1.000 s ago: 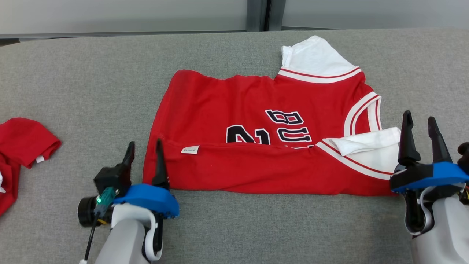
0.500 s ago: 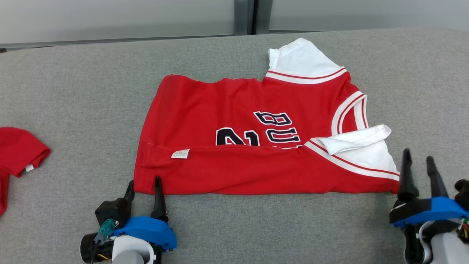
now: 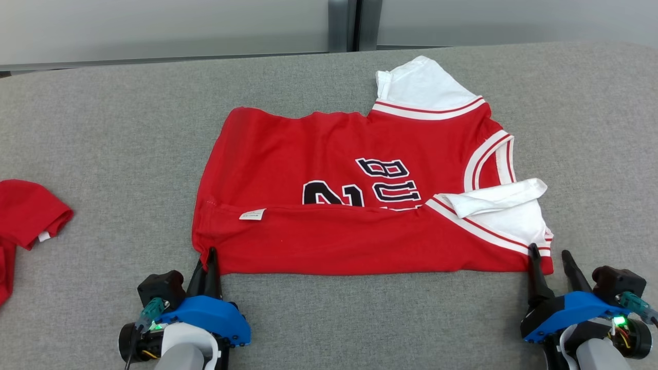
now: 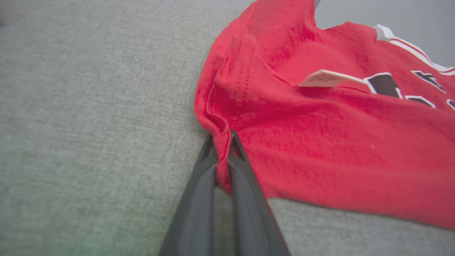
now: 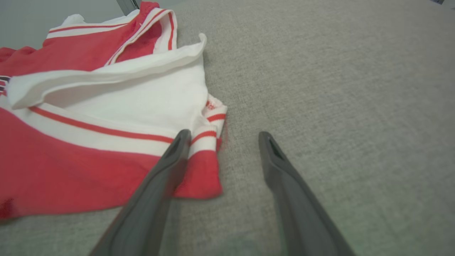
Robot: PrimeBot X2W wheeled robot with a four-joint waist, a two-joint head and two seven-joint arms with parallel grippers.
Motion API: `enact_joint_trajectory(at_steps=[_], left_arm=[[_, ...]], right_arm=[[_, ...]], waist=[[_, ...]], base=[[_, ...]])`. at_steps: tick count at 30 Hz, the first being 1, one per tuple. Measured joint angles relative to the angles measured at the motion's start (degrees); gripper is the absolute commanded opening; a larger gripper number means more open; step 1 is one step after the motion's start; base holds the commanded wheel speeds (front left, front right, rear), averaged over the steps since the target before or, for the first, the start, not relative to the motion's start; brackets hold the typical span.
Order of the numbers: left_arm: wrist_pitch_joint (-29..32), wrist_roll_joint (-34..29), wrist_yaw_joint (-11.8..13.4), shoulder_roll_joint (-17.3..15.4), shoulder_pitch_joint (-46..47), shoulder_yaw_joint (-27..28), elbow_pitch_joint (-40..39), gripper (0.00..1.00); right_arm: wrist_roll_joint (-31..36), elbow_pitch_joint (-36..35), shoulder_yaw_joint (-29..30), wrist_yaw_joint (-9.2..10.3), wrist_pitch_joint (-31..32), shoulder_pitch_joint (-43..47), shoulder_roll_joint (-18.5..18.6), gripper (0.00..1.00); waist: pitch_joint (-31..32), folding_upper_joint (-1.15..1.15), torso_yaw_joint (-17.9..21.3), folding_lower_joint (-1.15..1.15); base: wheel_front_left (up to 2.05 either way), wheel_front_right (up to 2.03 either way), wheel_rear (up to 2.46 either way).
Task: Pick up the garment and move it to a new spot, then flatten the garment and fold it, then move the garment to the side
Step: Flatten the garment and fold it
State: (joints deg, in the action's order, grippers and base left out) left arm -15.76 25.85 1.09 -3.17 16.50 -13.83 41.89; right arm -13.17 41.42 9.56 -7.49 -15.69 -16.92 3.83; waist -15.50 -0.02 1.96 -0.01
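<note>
The garment (image 3: 349,205) is a red jersey with white sleeves and dark lettering, lying on the grey table with its near long edge folded over. My left gripper (image 3: 208,255) is shut on the garment's near left corner; the left wrist view shows the red hem (image 4: 222,149) pinched between the two fingers. My right gripper (image 3: 549,254) stands open at the near right corner. In the right wrist view that corner (image 5: 201,170) lies between the spread fingers, beside the left one, and the right finger is over bare cloth surface.
Another red piece of clothing (image 3: 25,221) lies at the table's left edge. The grey fabric table (image 3: 103,144) extends all around the jersey, with a pale wall beyond its far edge.
Both grippers came in to the jersey's near corners. The left gripper shut on the near left corner. The head camera shifted, so the picture moved.
</note>
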Motion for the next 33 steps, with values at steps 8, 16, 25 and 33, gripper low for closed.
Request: enact_joint_trajectory(at_steps=[8,16,25,33], left_arm=[[0.3,0.1,-0.1,0.2,-0.5,0.1,-0.8,0.00],[0.6,-1.8,-0.4,0.4,-2.6,5.1,-8.5,0.00],[0.7,-3.0,-0.9,0.5,-8.6,7.6,-12.5,0.00],[0.7,-0.1,-0.1,0.6,-18.3,3.4,-9.8,0.00]], right_arm=[[-3.5,1.6,-6.6,0.08,0.0,-0.7,1.8,0.00],[-9.4,-3.7,-5.8,0.00,0.6,-0.8,3.2,0.00],[-14.2,-6.0,-8.9,-0.07,0.7,2.2,6.4,0.00],[-17.3,-5.6,-7.9,-0.07,0.7,14.0,5.5,0.00]], waist=[[1.1,0.02,-0.7,0.02],[5.5,0.03,-1.7,0.02],[13.0,0.03,-2.8,0.00],[14.6,0.02,-3.0,0.00]], base=[[0.00,0.00,0.00],[0.00,0.00,0.00],[0.00,0.00,0.00],[0.00,0.00,0.00]])
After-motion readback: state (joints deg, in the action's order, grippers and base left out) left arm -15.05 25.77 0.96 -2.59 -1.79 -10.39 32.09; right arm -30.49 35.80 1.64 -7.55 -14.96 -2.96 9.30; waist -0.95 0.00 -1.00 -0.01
